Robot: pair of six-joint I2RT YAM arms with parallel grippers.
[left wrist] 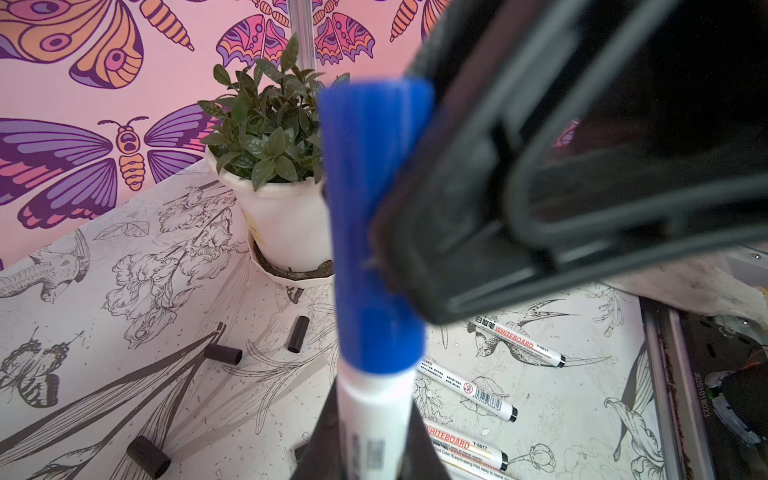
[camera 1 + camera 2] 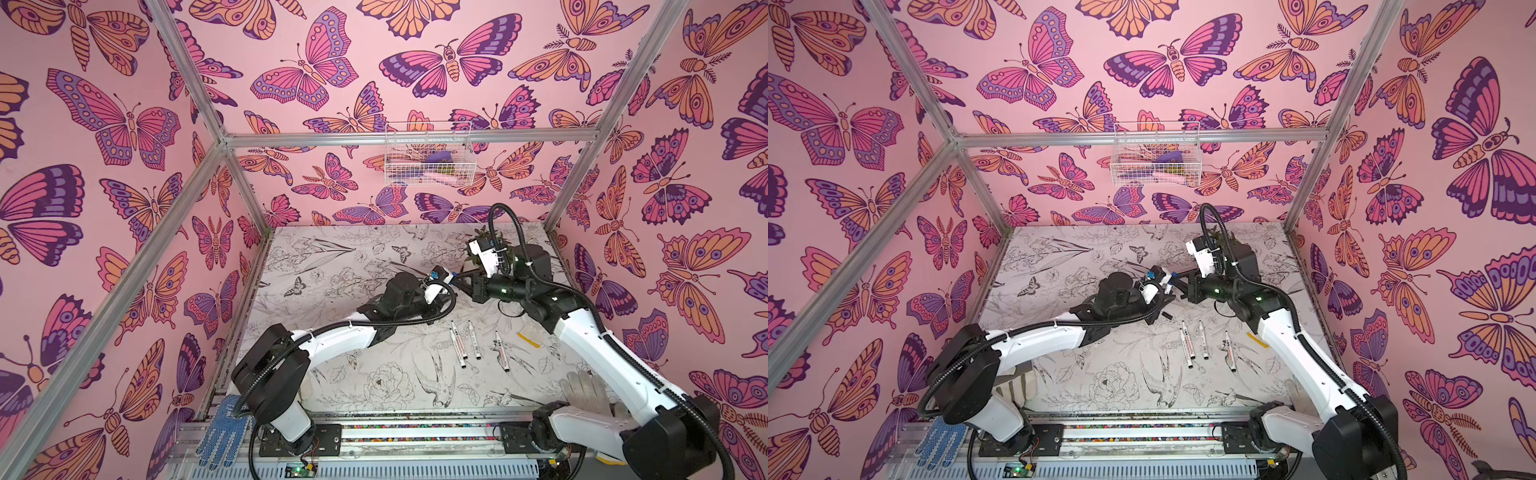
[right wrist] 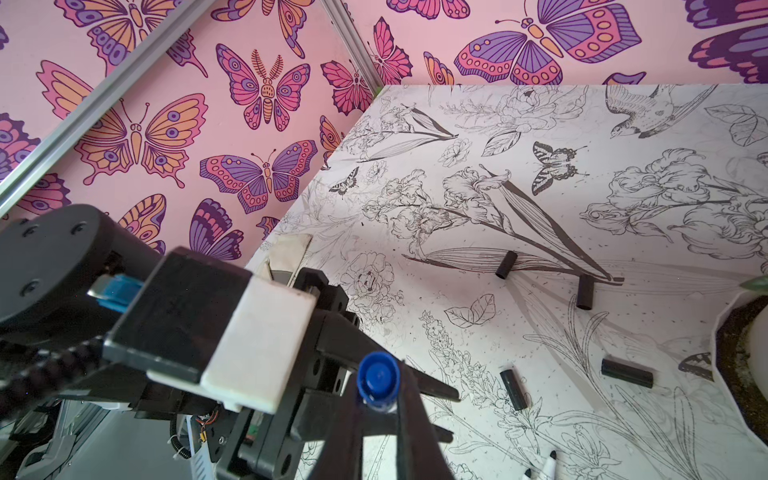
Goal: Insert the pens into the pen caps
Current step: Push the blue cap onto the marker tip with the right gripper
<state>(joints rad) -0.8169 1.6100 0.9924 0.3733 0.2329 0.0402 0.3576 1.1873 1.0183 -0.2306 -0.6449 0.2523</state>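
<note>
Above the floral-print table (image 2: 332,266), the left gripper (image 1: 370,436) pinched a white pen (image 1: 368,399) whose blue cap (image 3: 377,376) sat clamped in the right gripper (image 3: 379,401).

White-shelled arms (image 2: 332,340), black joints (image 2: 270,374), ribbed black cables (image 2: 489,222).

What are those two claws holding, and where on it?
The left gripper clamps a white pen by its barrel; the right gripper pinches the sides of the blue cap sitting on that pen's tip.
</note>
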